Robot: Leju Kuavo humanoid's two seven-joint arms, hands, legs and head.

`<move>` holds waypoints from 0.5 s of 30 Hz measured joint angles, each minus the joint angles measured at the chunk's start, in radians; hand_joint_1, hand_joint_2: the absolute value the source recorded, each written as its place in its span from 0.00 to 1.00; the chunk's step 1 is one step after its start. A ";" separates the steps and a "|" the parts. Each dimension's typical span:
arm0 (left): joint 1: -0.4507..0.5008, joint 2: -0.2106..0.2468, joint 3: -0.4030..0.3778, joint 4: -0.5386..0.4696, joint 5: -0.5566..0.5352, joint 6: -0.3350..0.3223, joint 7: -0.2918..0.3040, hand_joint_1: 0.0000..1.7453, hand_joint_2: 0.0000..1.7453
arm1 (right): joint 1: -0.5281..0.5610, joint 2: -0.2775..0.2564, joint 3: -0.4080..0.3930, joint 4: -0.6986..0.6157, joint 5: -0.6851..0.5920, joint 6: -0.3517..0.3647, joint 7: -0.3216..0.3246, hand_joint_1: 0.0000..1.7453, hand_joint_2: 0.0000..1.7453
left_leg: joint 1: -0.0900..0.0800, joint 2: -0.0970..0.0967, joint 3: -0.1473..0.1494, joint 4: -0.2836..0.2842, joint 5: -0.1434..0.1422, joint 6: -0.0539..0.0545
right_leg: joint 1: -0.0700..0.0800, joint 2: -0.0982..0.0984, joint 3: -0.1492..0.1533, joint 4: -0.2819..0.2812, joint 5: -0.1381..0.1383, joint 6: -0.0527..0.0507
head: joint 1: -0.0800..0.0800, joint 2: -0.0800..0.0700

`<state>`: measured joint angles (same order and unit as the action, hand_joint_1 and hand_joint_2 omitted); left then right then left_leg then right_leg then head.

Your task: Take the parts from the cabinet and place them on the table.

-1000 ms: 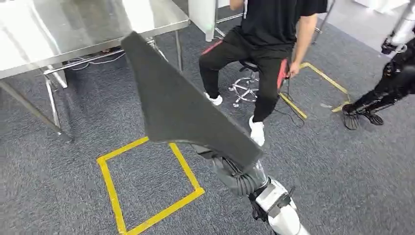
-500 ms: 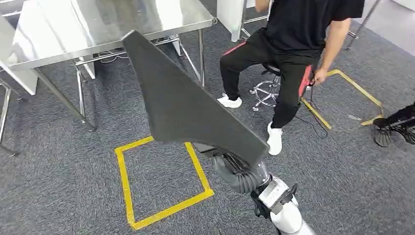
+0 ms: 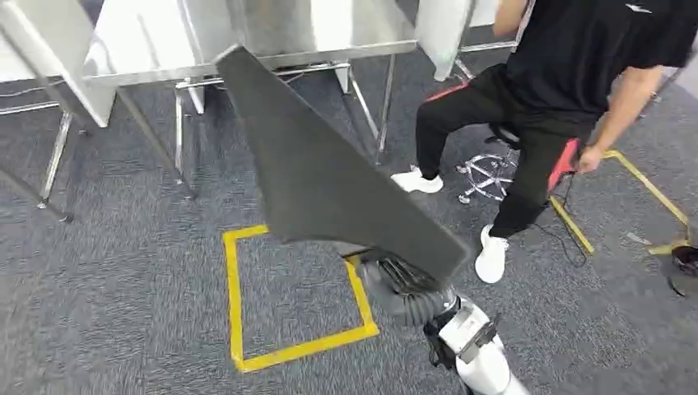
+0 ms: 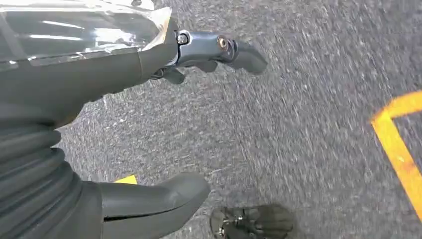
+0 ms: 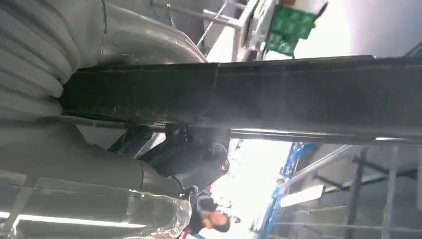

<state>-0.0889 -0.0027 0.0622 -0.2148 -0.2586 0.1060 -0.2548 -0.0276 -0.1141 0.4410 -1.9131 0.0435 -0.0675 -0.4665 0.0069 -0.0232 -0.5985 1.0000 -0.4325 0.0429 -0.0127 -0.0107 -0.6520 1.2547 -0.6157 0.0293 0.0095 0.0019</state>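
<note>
My right hand (image 3: 395,276) grips the large, dark grey, triangular felt-covered panel (image 3: 321,173) raised above the grey carpet (image 3: 115,280), near the steel table (image 3: 247,33); my left hand (image 4: 124,119) hangs empty, fingers apart.

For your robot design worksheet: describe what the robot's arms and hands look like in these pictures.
The right arm is silver-white with black fittings and a grey ribbed cover at the wrist. The left hand has the same grey ribbed cover, a thick grey thumb, darker metallic fingers with small screws, and a clear glossy film over its back.
</note>
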 joint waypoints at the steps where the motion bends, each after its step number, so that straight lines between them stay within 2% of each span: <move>1: 0.001 0.000 0.000 0.000 0.000 0.000 0.000 0.00 1.00 | 0.005 -0.001 -0.001 0.000 0.000 0.000 0.000 1.00 1.00 | -0.001 -0.012 -0.001 0.000 0.000 0.000 | 0.001 0.002 -0.030 0.055 -0.014 0.003 | 0.000 0.000; 2: 0.002 0.000 0.000 0.000 0.000 0.000 0.000 0.00 1.00 | 0.007 -0.003 -0.001 0.000 0.000 0.000 0.000 1.00 1.00 | -0.001 -0.024 0.000 0.001 0.000 0.000 | 0.001 0.005 -0.039 0.065 -0.009 0.009 | 0.000 0.000; 3: 0.003 0.000 0.000 0.000 0.000 -0.001 0.000 0.00 1.00 | 0.007 -0.005 -0.002 0.000 0.000 0.000 0.000 1.00 1.00 | -0.002 -0.037 0.000 0.001 0.000 0.000 | 0.001 0.006 -0.023 0.027 0.014 0.018 | 0.000 0.000; 4: 0.003 -0.001 0.000 0.000 0.000 -0.001 0.000 0.00 1.00 | 0.007 -0.006 -0.002 0.000 0.000 0.000 0.000 1.00 1.00 | -0.001 -0.049 0.002 0.002 0.000 -0.001 | 0.001 0.010 0.012 -0.050 0.051 0.028 | 0.000 0.000; 5: 0.003 -0.001 0.000 0.000 0.000 -0.001 0.000 0.00 1.00 | 0.006 -0.006 -0.002 -0.001 0.000 0.000 0.000 1.00 1.00 | -0.001 -0.062 0.005 0.003 0.000 -0.002 | -0.001 0.022 0.063 -0.157 0.097 0.037 | 0.000 0.000; 6: 0.003 -0.001 0.000 0.000 0.000 -0.001 0.000 0.00 1.00 | 0.007 -0.006 -0.003 -0.001 0.000 0.000 0.000 1.00 1.00 | -0.001 -0.072 0.004 0.004 -0.001 -0.005 | -0.007 0.058 0.101 -0.243 0.126 0.038 | 0.001 0.000; 7: 0.003 -0.001 0.000 0.000 0.000 -0.002 0.000 0.00 1.00 | 0.008 -0.007 -0.003 -0.001 0.000 0.000 0.000 1.00 1.00 | -0.009 -0.081 0.003 0.010 -0.004 -0.012 | 0.000 0.065 0.099 -0.250 0.128 0.024 | 0.000 0.000; 8: 0.003 0.000 0.000 0.000 -0.001 -0.002 0.000 0.00 1.00 | 0.008 -0.007 -0.003 -0.001 0.000 0.000 -0.002 1.00 1.00 | -0.007 -0.084 0.000 0.008 -0.004 -0.016 | -0.001 0.052 0.099 -0.250 0.130 0.013 | -0.001 0.000; 10: 0.005 0.001 0.000 0.000 -0.001 -0.007 0.000 0.00 1.00 | 0.010 -0.010 -0.004 -0.001 0.002 0.000 -0.002 1.00 1.00 | -0.003 -0.091 -0.003 0.004 0.001 -0.026 | 0.004 0.045 0.104 -0.247 0.131 -0.001 | 0.000 0.000; 11: 0.006 0.003 0.000 0.000 -0.001 -0.010 0.000 0.00 1.00 | 0.011 -0.010 -0.004 -0.001 0.002 0.000 -0.004 1.00 1.00 | -0.003 -0.094 -0.006 0.007 -0.002 -0.033 | -0.010 0.040 0.107 -0.255 0.137 -0.011 | -0.001 0.000; 12: 0.008 0.004 -0.001 0.000 -0.001 -0.013 0.000 0.00 1.00 | 0.010 -0.010 -0.004 -0.001 0.002 0.000 -0.005 1.00 1.00 | -0.005 -0.046 -0.012 0.024 -0.016 -0.038 | -0.011 0.035 0.111 -0.257 0.139 -0.015 | -0.001 0.000; 13: 0.007 0.004 -0.001 0.000 -0.001 -0.014 0.000 0.00 1.00 | 0.011 -0.009 -0.004 -0.001 0.002 0.000 -0.005 1.00 1.00 | -0.005 -0.011 -0.031 0.069 -0.047 -0.043 | -0.010 0.030 0.112 -0.257 0.138 -0.025 | -0.006 0.000; 14: 0.005 0.005 -0.001 0.000 0.001 -0.019 0.000 0.00 1.00 | 0.011 -0.009 -0.004 -0.001 0.002 -0.001 -0.004 1.00 1.00 | -0.002 0.006 -0.065 0.139 -0.087 -0.048 | -0.008 0.025 0.113 -0.257 0.136 -0.028 | -0.005 0.000; 15: 0.004 0.006 -0.001 0.000 0.005 -0.026 -0.002 0.00 1.00 | 0.012 -0.009 -0.004 -0.001 0.001 -0.002 -0.002 1.00 1.00 | 0.001 0.012 -0.110 0.227 -0.126 -0.053 | -0.006 0.018 0.113 -0.257 0.135 -0.029 | -0.005 0.000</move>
<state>-0.0848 0.0038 0.0614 -0.2148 -0.2541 0.0801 -0.2567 -0.0161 -0.1232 0.4372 -1.9142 0.0446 -0.0698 -0.4681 0.0076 -0.0117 -0.7083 1.2272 -0.5582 -0.0098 -0.0188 0.0076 -0.5393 0.9981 -0.4807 0.0003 0.0042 0.0019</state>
